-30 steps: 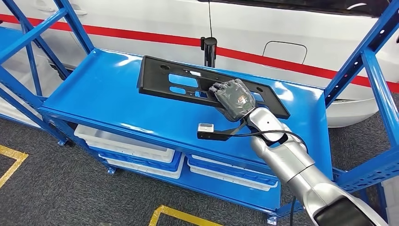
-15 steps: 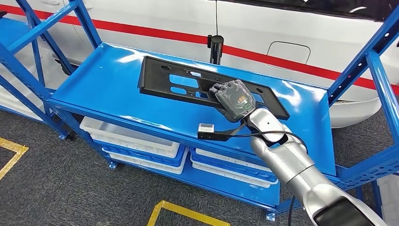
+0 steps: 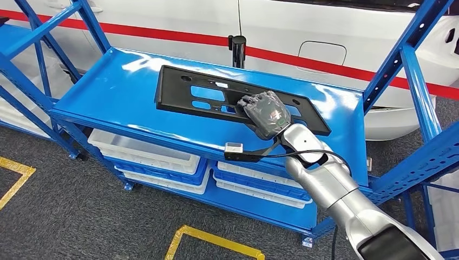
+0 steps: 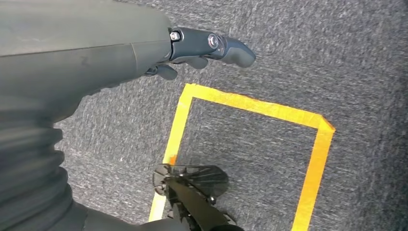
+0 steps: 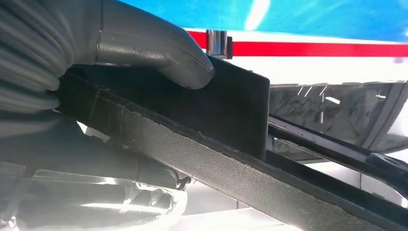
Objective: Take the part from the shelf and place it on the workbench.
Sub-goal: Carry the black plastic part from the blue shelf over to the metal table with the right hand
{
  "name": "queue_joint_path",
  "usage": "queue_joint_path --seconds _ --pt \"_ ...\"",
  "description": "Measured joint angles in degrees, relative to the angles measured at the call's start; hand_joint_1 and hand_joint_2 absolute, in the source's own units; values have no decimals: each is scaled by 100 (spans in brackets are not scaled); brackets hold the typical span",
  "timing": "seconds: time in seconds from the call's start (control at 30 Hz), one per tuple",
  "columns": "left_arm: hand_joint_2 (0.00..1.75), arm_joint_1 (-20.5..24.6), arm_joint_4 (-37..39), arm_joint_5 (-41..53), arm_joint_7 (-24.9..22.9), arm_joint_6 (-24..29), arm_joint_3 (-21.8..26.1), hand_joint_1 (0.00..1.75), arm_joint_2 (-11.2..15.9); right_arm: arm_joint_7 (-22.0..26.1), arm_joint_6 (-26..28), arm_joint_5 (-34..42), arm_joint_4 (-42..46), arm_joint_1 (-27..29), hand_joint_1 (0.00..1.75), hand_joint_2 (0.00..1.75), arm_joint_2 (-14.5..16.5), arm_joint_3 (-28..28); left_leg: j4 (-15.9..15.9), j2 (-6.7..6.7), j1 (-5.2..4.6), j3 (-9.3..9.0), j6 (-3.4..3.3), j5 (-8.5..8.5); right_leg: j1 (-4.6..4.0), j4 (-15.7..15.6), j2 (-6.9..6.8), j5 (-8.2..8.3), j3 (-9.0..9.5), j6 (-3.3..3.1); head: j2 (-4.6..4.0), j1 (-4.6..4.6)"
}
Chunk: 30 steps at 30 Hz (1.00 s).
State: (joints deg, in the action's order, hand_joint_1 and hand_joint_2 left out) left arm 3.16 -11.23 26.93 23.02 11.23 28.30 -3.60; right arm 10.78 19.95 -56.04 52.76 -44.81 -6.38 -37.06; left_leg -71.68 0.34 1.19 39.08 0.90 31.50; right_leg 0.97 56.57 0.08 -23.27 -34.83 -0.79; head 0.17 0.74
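Right hand (image 3: pixel 265 112), lower right to centre of the head view: silver arm reaching up from the bottom right corner, hand laid over the near long edge of the part; in the right wrist view the grey thumb (image 5: pixel 159 53) presses on one face of the black panel and the fingers (image 5: pixel 96 163) curl under the other, so the hand pinches the edge between them. Left hand (image 4: pixel 192 48), upper left of the left wrist view: hanging over grey carpet with yellow floor tape (image 4: pixel 250 103), fingers loosely curled, holding nothing. Part (image 3: pixel 205 95), centre of the head view: long, flat, black plastic panel of bracket form, with several rectangular cut-outs through which the shelf shows blue, small round holes near the ends, a raised rim, and a fine-grained matt surface seen close in the right wrist view. It is held in the air above the top deck of the blue shelf (image 3: pixel 108 103), its far long edge toward the back. Handling, by judgement: light, thin, fairly stiff but liable to flex and droop at the free left end when lifted from one point; textured face should resist slipping; not fragile, though the thin webs between cut-outs could crack if twisted. Best hold: the solid long edge near the middle, roughly where the hand sits. Beyond, top of frame: white car body (image 3: pixel 325 32) behind a red barrier belt.
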Motion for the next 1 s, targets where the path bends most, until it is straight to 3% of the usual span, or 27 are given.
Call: queue_joint_path --seconds 0.07,0.13,0.2,0.27,0.33,0.4,0.43,0.47,0.5,0.57,0.63,0.67,0.73,0.8,0.87,0.93,0.97,1.0 --pt "175 8 -1 4 -1 0 0 0 7 -6 5 -15 -7 -2 175 175 4 4 804 -15 -12 -546 -79 -237 -20 11 4 50 -43 26 0 -3" --pt "175 18 -3 16 0 -1 -1 0 15 -10 17 -31 -8 -8 175 175 4 10 1330 -36 -56 -858 -161 -377 -33 2 0 108 -63 86 0 -3" --pt "175 20 -4 23 1 -3 -1 0 21 -14 28 -37 -8 -9 175 175 10 13 1378 -40 -104 -833 -232 -443 -32 -29 -11 178 -77 163 0 4" --pt "175 26 -4 25 -1 -17 0 0 20 -17 34 -40 -9 -9 175 175 2 20 1486 -15 -83 -801 -312 -583 -51 -5 -17 161 -146 210 0 0" --pt "175 43 -4 31 -3 -35 1 0 13 -22 37 -45 -9 -12 175 175 -16 33 1591 14 -61 -704 -388 -761 -68 371 -16 -186 -344 163 0 -19" --pt "175 54 -4 43 -7 -46 1 0 9 -32 38 -52 -10 3 175 175 -32 42 1599 19 -80 -535 -418 -893 -50 1123 -13 -680 -577 113 0 -33" --pt "175 54 -4 49 -10 -52 1 0 7 -35 38 -54 -10 21 175 175 -42 42 1597 19 -86 -447 -407 -955 -43 1450 -13 -803 -630 140 0 -34" --pt "175 54 -4 56 -13 -57 0 0 3 -38 38 -55 -10 39 175 175 -50 42 1594 20 -89 -361 -400 -1018 -36 1640 -14 -822 -614 195 0 -34" --pt "175 54 -4 60 -16 -63 0 0 0 -38 38 -55 -10 53 175 175 -56 42 1591 21 -89 -280 -385 -1080 -31 1592 -14 -725 -482 265 0 -37" --pt "175 54 -5 64 -21 -74 0 0 -7 -39 38 -55 -10 60 175 175 -62 43 1577 21 -90 -139 -339 -1193 -14 934 -18 -514 43 351 0 -38" --pt "175 58 -5 65 -22 -79 0 0 -10 -39 39 -55 -4 55 175 175 -56 45 1560 24 -105 -43 -278 -1295 -38 109 -12 -539 579 297 0 -31" --pt "175 59 -5 65 -23 -79 0 0 -10 -39 39 -55 -1 55 175 175 -55 46 1558 26 -111 -20 -248 -1345 -57 -117 -4 -588 695 254 0 -27" --pt "175 53 -4 65 -25 -78 1 0 -7 -39 40 -55 2 64 175 175 -56 49 1575 23 -104 12 -191 -1435 -51 -177 7 -542 671 168 0 -15" --pt "175 40 -3 65 -29 -77 1 0 -2 -39 40 -56 0 61 175 175 -50 46 1428 -1 -72 113 -127 -1253 4 -182 1 -441 605 51 0 0" --pt "175 31 -2 66 -33 -76 0 0 -2 -39 40 -57 0 59 175 175 -39 45 828 -24 -32 297 -53 -707 28 -179 -11 -331 517 -34 0 16" --pt "175 29 -3 67 -33 -76 0 0 -3 -39 40 -58 1 61 175 175 -36 44 35 -29 2 453 12 -261 24 -154 -18 -252 410 -37 0 21" --pt "175 30 -3 67 -34 -76 0 0 -3 -38 40 -57 1 64 175 175 -36 44 -178 -28 20 433 36 -207 26 -130 -20 -220 348 -17 0 22" --pt "175 30 -4 67 -34 -77 0 0 -3 -25 38 -51 2 66 175 175 -36 44 -176 -28 38 323 49 -259 31 -104 -20 -194 291 5 0 21"
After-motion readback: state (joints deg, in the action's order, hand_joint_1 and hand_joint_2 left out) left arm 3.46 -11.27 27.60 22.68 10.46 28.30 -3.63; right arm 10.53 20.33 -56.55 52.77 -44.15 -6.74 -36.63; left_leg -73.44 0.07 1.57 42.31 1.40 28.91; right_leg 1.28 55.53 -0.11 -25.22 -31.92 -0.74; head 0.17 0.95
